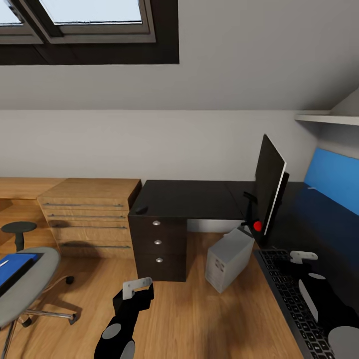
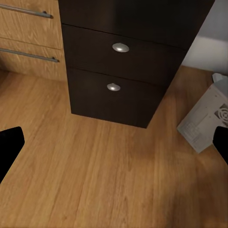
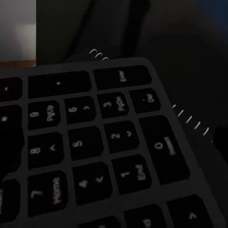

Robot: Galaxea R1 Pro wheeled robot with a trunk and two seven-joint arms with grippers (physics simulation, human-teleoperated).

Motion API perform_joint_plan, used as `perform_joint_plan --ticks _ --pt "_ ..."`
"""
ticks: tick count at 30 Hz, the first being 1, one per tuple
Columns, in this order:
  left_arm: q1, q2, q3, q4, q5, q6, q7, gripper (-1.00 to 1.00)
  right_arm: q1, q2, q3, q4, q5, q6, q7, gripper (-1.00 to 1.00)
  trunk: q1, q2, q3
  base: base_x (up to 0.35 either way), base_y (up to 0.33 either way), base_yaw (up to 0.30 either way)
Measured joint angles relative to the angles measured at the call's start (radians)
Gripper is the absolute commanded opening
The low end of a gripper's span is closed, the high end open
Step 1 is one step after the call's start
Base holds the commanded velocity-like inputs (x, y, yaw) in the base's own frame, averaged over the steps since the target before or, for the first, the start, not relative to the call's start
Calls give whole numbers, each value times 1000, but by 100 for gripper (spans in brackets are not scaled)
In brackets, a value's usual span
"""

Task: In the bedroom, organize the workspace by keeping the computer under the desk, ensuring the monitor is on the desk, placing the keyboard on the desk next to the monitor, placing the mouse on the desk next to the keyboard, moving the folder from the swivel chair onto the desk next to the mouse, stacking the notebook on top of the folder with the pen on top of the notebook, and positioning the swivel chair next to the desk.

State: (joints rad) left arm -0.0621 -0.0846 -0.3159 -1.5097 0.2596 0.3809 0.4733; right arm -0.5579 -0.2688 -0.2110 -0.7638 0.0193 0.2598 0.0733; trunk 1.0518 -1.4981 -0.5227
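**Attic workspace, one moment**

Sloped grey walls, skylight (image 1: 94,15), plank floor (image 1: 199,319). One glossy black tabletop (image 1: 194,197) bears one monitor (image 1: 269,182), one keyboard (image 1: 294,299), one mouse (image 1: 141,210). One computer (image 1: 228,259) stands on the floor beside it. One swivel chair (image 1: 25,284) carries one folder (image 1: 14,267). Left pincer (image 1: 137,289) apart, over the floor; right pincer (image 1: 303,257) above the keyboard, state cannot be told.

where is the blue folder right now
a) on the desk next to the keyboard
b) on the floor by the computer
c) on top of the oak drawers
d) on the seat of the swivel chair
d: the head view shows the blue folder lying on the grey seat of the swivel chair, away from the desk.
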Motion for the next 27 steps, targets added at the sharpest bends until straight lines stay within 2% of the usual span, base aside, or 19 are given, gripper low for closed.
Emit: perform_joint_plan --ticks 2,21,27 --pt "0 0 0 0 0 0 0 100 0 0 0 0 0 0 0 100 8 -14 -6 0 0 0" --pt "0 4 1 5 -1 2 0 100 0 0 0 0 0 0 0 100 8 -14 -6 0 -1 0" --pt "0 6 1 8 -2 0 0 100 0 0 -1 -1 -1 0 -1 100 8 -14 -6 0 -129 0"
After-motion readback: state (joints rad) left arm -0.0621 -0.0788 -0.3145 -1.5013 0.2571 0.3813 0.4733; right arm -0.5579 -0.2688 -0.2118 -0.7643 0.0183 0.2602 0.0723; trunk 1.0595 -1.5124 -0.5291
